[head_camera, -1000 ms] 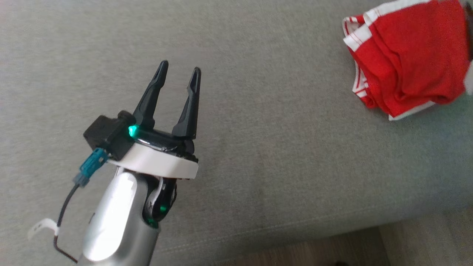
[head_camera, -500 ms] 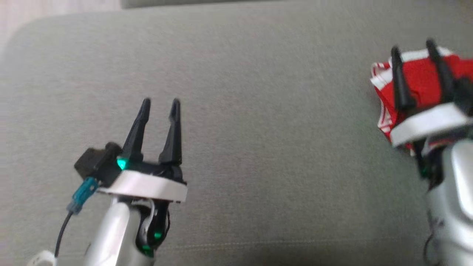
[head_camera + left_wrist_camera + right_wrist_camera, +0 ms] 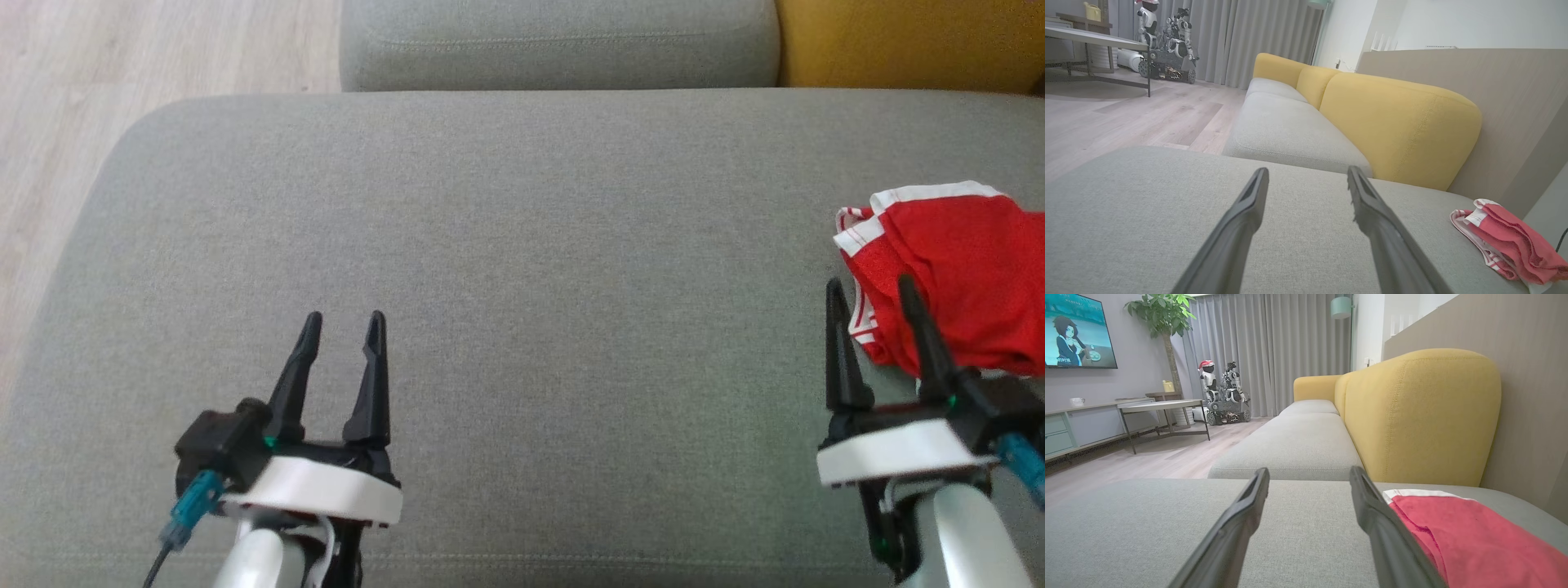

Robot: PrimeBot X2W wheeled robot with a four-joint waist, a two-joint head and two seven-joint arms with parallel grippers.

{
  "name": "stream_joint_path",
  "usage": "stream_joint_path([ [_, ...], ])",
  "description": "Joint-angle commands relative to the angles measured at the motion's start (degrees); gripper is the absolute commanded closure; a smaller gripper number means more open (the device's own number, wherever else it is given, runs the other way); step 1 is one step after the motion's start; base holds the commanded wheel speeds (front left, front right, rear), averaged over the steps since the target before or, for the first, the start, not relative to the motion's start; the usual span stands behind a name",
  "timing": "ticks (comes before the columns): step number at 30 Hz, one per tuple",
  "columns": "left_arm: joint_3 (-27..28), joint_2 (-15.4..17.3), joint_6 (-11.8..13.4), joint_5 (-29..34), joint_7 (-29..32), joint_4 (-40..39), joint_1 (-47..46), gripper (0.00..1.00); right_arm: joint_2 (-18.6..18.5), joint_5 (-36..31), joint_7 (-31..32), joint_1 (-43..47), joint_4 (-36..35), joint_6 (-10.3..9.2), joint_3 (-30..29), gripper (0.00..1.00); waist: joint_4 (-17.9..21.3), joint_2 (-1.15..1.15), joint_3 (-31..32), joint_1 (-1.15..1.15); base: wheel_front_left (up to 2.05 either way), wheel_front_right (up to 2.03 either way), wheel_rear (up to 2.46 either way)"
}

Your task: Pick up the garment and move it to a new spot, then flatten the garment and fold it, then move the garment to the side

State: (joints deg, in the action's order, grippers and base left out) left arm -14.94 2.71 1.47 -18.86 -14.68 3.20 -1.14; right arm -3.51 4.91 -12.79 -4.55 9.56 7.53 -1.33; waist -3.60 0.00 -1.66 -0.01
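The garment (image 3: 951, 269) is red with white trim and lies folded in a small heap at the right end of the grey sofa cushion (image 3: 522, 245). The left wrist view shows the garment (image 3: 1506, 245) far to the right; in the right wrist view the garment (image 3: 1474, 539) lies just past the right finger. My right gripper (image 3: 869, 286) stands open at the lower right, its fingertips at the garment's near left edge, nothing between them. At the lower left my left gripper (image 3: 343, 318) is open and empty over bare cushion.
A second grey seat cushion (image 3: 555, 41) and a yellow backrest (image 3: 906, 41) lie beyond. Wooden floor (image 3: 98, 82) borders the sofa on the left. Across the room stand a low table (image 3: 1163, 406) and another robot (image 3: 1224, 396).
The head camera has swung, so the whole picture shifted and my right gripper came into view. The garment lies as before. Both grippers stay open.
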Motion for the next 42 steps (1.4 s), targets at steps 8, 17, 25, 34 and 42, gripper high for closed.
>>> stream_joint_path([
  [8,4.2,0.2,1.3,2.0,-0.3,-4.4,-0.5,0.00,0.6,-0.5,-1.8,1.2,-2.8,-0.04,1.1,0.00,0.9,0.00,1.0,0.01,0.00,0.00,0.00],
  [17,4.4,0.2,2.3,1.6,-0.3,-3.8,-0.6,0.00,0.6,0.3,-2.1,1.0,-3.4,-0.04,1.8,0.00,1.3,0.00,0.7,0.01,0.00,0.00,0.00],
  [25,5.0,0.2,0.9,1.7,-0.3,-4.2,-0.9,0.00,0.6,0.8,-2.2,0.8,-3.5,-0.04,1.9,0.00,1.3,0.00,0.1,0.01,0.00,0.00,0.00],
  [34,6.5,0.2,-1.6,-1.9,-0.3,-5.1,-0.3,0.00,0.6,1.1,-2.2,0.6,-3.7,-0.04,2.2,0.00,1.1,0.00,-0.2,0.01,0.00,0.00,0.00],
  [42,7.8,0.2,-3.0,-3.6,-0.3,-4.8,0.1,0.00,0.6,1.4,-2.2,0.5,-3.5,-0.04,2.6,0.00,1.0,0.00,-0.2,0.01,0.00,0.00,0.00],
])
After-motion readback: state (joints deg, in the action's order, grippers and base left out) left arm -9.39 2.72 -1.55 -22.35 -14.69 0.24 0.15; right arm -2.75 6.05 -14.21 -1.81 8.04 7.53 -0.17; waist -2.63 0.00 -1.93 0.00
